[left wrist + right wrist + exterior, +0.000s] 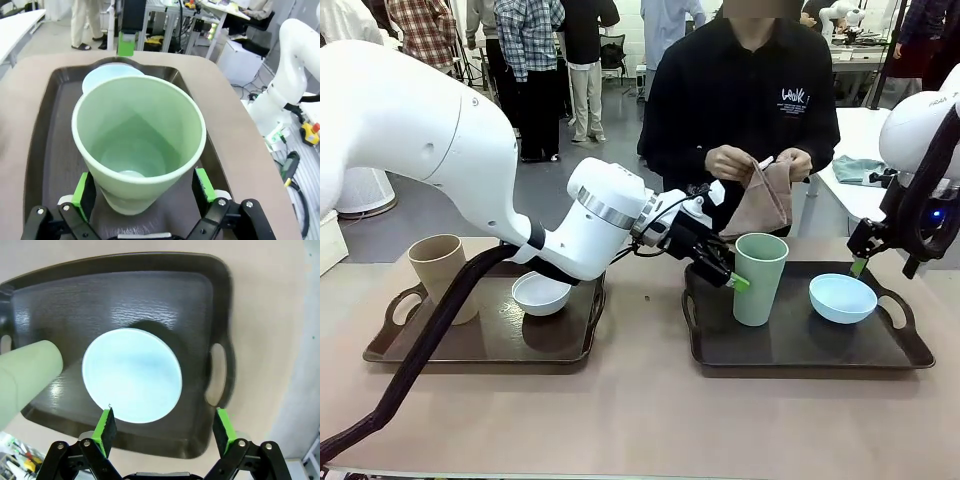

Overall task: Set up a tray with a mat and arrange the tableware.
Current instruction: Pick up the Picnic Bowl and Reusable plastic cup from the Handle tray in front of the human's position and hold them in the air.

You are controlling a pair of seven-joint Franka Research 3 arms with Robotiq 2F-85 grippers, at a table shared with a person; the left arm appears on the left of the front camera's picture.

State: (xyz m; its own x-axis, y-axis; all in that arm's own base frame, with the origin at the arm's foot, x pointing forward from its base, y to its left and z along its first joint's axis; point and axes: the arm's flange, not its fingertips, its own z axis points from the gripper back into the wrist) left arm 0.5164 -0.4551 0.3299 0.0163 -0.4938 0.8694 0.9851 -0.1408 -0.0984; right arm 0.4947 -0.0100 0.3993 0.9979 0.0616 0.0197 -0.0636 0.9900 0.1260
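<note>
L gripper [142, 190] was wide open, jaws straddling the pale green cup [760, 280] about mid-height on its wall, pads just beside it each side, no squeeze that I could see; cup stood upright, long axis vertical, dead ahead betw. my fingers, so L arm was the nearer one for it; R gripper [164, 424] was also wide and empty, hovering above the light blue bowl [842, 298], bowl mouth-up straight below; both sat apart in the right tray [800, 345]; left tray [490, 345] held the tan cup [440, 275] and white bowl [541, 293]; all four looked empty; neither tray had a mat; person's hands [730, 163] held a brown cloth [760, 205] at the far side, prob. the mat.
</note>
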